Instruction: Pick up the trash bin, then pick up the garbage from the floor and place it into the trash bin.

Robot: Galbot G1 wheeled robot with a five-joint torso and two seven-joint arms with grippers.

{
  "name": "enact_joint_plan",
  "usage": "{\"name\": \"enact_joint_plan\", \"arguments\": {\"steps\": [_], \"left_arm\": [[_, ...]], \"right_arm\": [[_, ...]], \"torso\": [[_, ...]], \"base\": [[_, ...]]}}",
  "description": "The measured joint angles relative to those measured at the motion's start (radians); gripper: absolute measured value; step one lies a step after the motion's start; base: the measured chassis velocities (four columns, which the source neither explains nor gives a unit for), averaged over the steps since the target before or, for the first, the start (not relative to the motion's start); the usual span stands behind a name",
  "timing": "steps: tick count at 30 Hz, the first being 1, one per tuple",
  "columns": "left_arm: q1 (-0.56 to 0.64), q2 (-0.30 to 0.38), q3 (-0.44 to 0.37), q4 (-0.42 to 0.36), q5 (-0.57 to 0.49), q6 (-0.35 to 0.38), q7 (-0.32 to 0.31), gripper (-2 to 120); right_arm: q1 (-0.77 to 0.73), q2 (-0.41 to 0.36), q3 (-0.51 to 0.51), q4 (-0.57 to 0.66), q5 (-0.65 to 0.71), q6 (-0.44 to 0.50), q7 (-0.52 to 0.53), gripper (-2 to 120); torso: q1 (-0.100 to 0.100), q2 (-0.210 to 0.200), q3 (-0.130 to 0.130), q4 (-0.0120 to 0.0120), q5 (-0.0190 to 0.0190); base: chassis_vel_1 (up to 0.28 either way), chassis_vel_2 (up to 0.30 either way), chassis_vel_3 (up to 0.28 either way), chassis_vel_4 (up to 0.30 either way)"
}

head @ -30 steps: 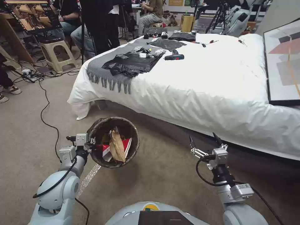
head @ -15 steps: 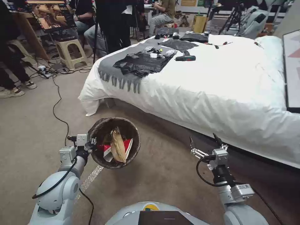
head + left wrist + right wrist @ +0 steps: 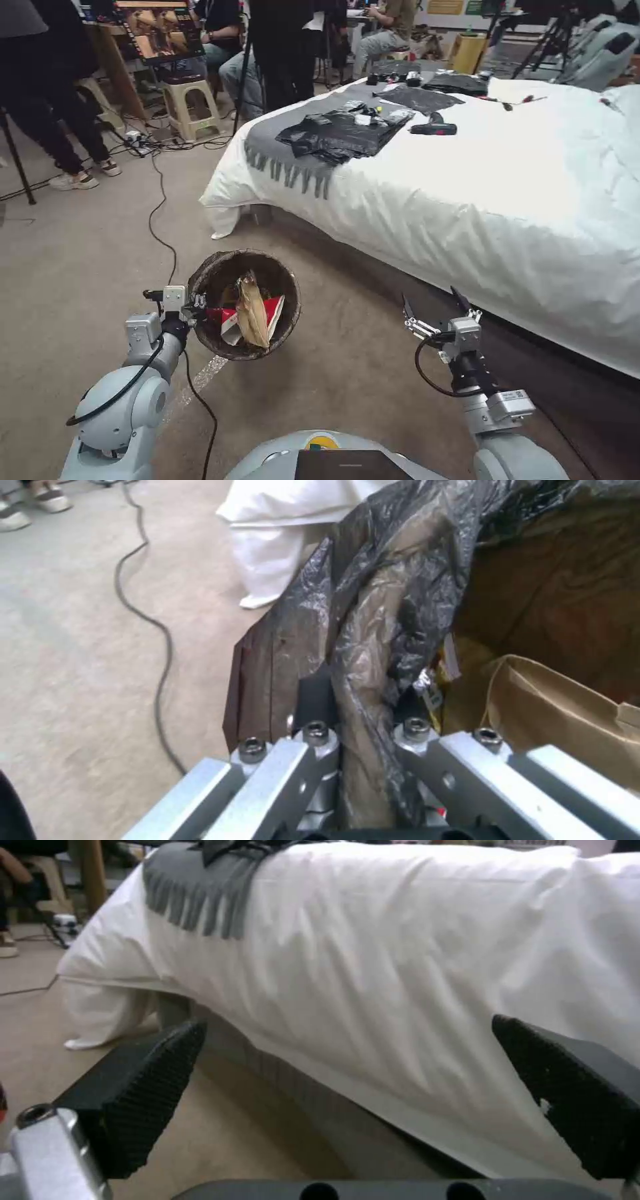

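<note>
1. Bin hangs off the floor, left gripper fingers clamped on its bagged rim; paper bag and cup inside.
2. Right gripper fingers wide, empty, near the bed.
3. Probably hunting for more garbage; none visible on the floor.

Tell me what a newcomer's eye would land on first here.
First, the trash bin, held off the floor at front left by the left gripper, shut on its bag-lined rim, with a brown paper bag and red-and-white cups inside. Next, the big white bed across the right, black bags spread on it. The right gripper hangs open and empty beside the bed.
</note>
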Motion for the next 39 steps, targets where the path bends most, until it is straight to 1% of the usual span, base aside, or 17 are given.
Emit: {"name": "enact_joint_plan", "arguments": {"steps": [39], "left_arm": [[0.010, -0.018, -0.008, -0.012, -0.001, -0.011, 0.006, 3]], "right_arm": [[0.005, 0.009, -0.015, -0.007, -0.007, 0.005, 0.001, 100]], "torso": [[0.000, 0.000, 0.000, 0.0001, 0.0000]], "base": [[0.094, 0.097, 0.096, 0.097]]}}
